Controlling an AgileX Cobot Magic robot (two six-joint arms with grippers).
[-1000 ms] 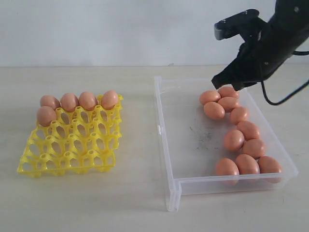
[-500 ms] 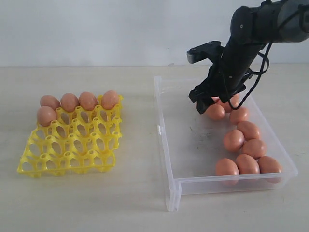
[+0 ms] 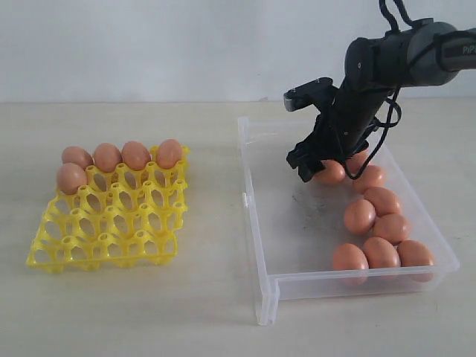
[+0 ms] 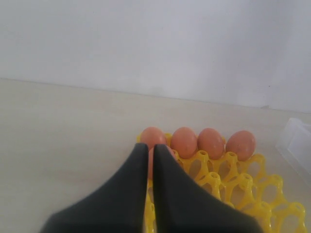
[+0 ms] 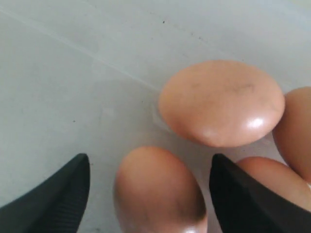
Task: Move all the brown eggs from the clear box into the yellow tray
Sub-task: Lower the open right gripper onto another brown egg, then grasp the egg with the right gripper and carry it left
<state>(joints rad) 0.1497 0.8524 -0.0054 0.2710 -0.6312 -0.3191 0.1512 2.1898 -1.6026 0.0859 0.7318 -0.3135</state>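
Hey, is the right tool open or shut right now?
Open. In the right wrist view, the right tool has its fingers spread apart on either side of an egg.

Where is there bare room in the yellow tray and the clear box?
Yellow tray: all cups free except the back row's four and the second row's far-left one. Clear box: the floor half nearer the tray is bare. Crowded along the opposite wall, where brown eggs cluster and the open right tool straddles one.
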